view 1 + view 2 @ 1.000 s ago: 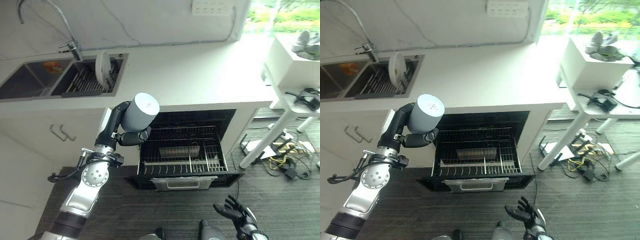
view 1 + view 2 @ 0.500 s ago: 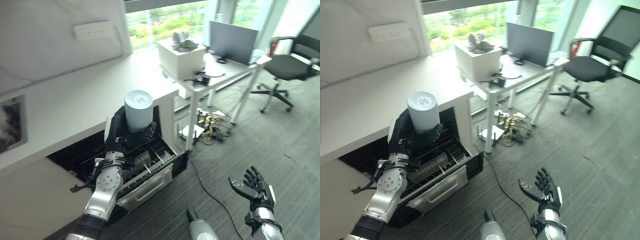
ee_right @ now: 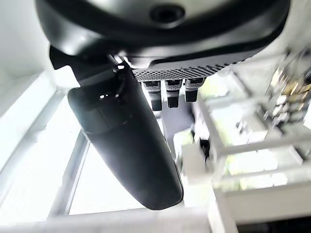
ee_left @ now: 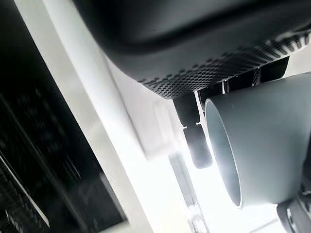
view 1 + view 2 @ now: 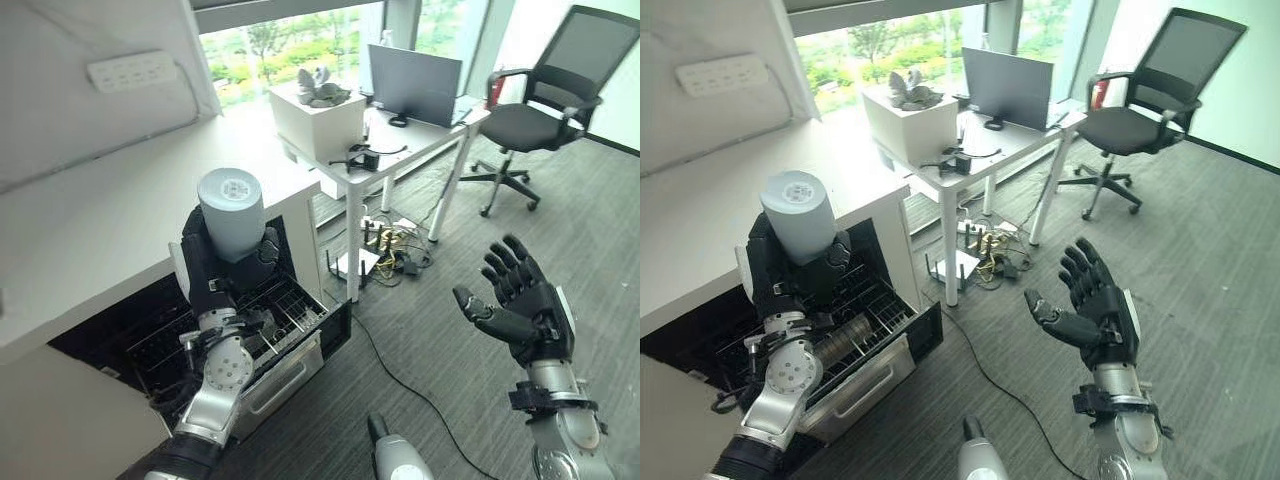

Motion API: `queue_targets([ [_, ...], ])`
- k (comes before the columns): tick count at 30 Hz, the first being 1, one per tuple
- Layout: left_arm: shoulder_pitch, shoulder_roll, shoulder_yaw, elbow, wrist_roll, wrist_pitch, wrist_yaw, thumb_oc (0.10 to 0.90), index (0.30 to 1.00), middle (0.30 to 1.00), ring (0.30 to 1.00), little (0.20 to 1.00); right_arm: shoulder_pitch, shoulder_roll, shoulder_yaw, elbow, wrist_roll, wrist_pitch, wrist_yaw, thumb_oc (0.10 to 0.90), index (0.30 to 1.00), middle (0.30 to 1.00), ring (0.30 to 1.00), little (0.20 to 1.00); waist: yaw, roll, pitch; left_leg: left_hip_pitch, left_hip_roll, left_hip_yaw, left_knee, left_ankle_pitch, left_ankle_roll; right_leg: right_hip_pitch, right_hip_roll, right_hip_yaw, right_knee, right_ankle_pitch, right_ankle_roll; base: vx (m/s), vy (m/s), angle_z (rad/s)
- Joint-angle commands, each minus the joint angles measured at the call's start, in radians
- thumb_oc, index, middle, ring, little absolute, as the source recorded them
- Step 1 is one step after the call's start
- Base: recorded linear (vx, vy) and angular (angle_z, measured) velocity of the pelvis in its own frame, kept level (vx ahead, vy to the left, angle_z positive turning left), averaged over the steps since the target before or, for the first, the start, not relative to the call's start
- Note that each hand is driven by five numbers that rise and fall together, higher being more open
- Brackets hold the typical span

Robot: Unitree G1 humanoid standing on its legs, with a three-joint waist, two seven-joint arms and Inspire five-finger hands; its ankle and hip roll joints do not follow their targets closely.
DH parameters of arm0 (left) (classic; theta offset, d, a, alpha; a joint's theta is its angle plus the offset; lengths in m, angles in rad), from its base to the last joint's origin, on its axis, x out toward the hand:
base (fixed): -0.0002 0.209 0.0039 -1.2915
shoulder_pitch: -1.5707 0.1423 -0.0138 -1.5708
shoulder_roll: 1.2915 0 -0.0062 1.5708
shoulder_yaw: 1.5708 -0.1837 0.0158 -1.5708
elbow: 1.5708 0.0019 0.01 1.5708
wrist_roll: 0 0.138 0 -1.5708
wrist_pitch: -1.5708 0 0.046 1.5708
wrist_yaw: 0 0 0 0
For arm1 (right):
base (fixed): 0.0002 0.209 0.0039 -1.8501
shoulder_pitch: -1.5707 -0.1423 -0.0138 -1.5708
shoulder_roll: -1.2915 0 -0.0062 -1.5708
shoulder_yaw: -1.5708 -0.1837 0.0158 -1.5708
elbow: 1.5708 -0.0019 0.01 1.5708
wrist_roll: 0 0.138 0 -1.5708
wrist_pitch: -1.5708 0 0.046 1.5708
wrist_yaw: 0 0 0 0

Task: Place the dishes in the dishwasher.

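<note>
A pale grey cup (image 5: 232,214) is held upside down, base up, in my left hand (image 5: 205,272), whose fingers curl round its lower part. The cup (image 4: 257,141) also appears in the left wrist view beside the hand's dark bulk. It hangs above the open dishwasher's pulled-out wire rack (image 5: 262,320), under the white counter (image 5: 110,215). A dark cylindrical item (image 5: 845,335) lies in the rack. My right hand (image 5: 520,305) is raised at the right with its fingers spread, holding nothing; its thumb (image 3: 129,145) stands straight in the right wrist view.
A white desk (image 5: 420,135) with a monitor (image 5: 412,85) and a white box (image 5: 318,118) stands to the right of the counter, cables (image 5: 385,255) on the floor beneath. A black office chair (image 5: 535,110) is at the far right. Grey carpet (image 5: 430,340) lies between.
The camera has swung a little further right. My right hand has risen from low in the picture to mid height. The cup stays held over the rack.
</note>
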Motion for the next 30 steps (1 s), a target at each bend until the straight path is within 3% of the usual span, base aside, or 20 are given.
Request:
queue_targets([
  [1,-0.1,0.042,0.012,-0.082,0.163,-0.101,0.069,0.4,0.3,0.3,0.3,0.3,-0.122,-0.063,0.014,-0.085,0.039,-0.015,0.133,0.8,0.9,0.9,0.9,0.9,0.031,0.019,-0.025,0.033,-0.013,-0.123,0.003,-0.117,0.02,0.03,-0.027,-0.044,0.135,-0.232,0.075,0.02,-0.027,0.38],
  [8,-0.094,0.054,-0.049,-0.075,0.256,-0.079,0.109,0.4,0.3,0.3,0.3,0.3,-0.243,-0.073,0.126,-0.146,0.105,0.022,0.169,0.8,0.9,0.9,0.9,0.9,0.117,0.013,-0.036,0.001,-0.024,-0.192,0.003,-0.102,0.013,0.06,-0.048,-0.103,0.135,-0.246,0.072,0.04,-0.035,0.45],
  [13,-0.09,0.051,-0.092,-0.07,0.282,-0.104,0.091,0.4,0.3,0.3,0.3,0.3,-0.315,-0.074,0.205,-0.16,0.123,0.038,0.149,0.8,0.9,0.9,0.9,0.9,0.176,0.015,-0.038,-0.037,-0.027,-0.259,0.003,-0.092,0.005,0.089,-0.046,-0.153,0.135,-0.266,0.066,0.02,-0.031,0.46],
  [30,-0.039,0.021,-0.173,-0.064,0.291,-0.119,0.094,0.4,0.3,0.3,0.3,0.3,-0.512,-0.009,0.333,-0.158,0.243,0.087,0.072,0.8,0.9,0.9,0.9,0.9,0.317,0.017,-0.043,-0.122,-0.014,-0.401,0.003,-0.059,-0.023,0.163,-0.033,-0.285,0.135,-0.339,0.023,0.06,-0.035,0.46],
])
